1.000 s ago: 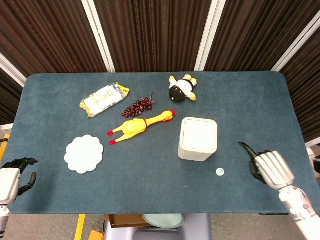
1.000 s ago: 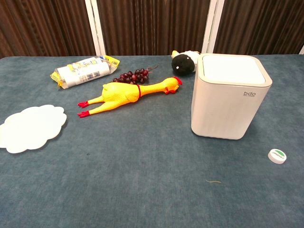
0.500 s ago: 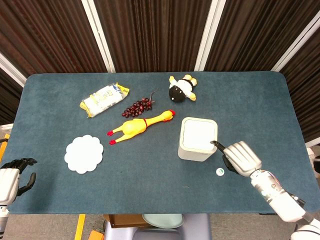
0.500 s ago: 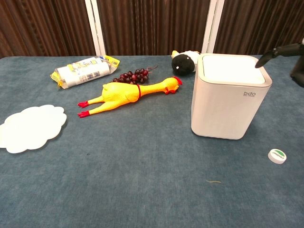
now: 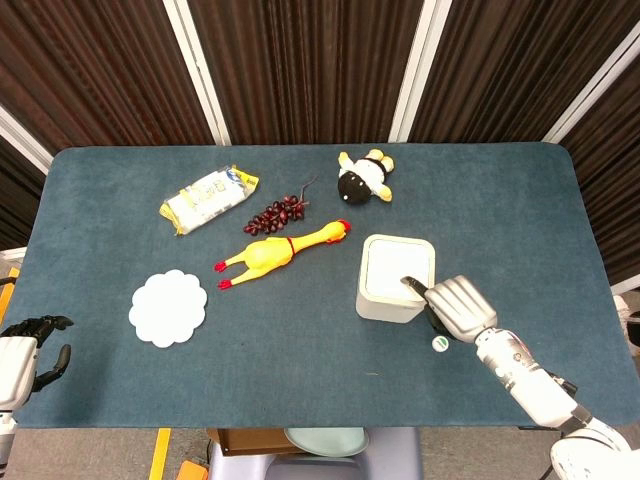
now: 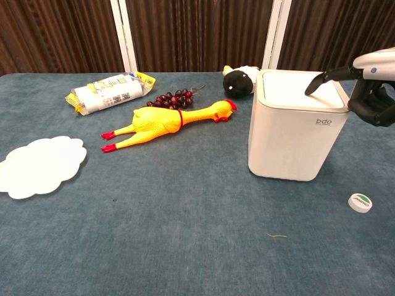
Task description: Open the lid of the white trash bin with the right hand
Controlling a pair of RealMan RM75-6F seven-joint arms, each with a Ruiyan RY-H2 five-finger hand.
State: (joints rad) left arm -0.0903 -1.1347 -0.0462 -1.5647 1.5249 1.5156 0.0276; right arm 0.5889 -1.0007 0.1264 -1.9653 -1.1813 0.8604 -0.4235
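Your right hand (image 5: 458, 307) hangs at the bin's (image 5: 396, 278) right edge, one finger (image 6: 321, 81) stretched over the shut lid (image 6: 301, 90), the others curled, holding nothing. The bin stands upright on the worktop (image 5: 300, 360), right of the rubber chicken (image 5: 282, 248). Your left hand (image 5: 22, 355) hovers over the worktop's near left corner, fingers loosely curled, empty.

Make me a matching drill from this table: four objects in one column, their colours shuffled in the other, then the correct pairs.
Objects:
1. rubber chicken
2. trash bin
3. bunch of grapes
4. tablecloth

Colours:
A. dark red
B. blue-grey
C. yellow
D. white

Pairs: 1-C, 2-D, 3-A, 4-B
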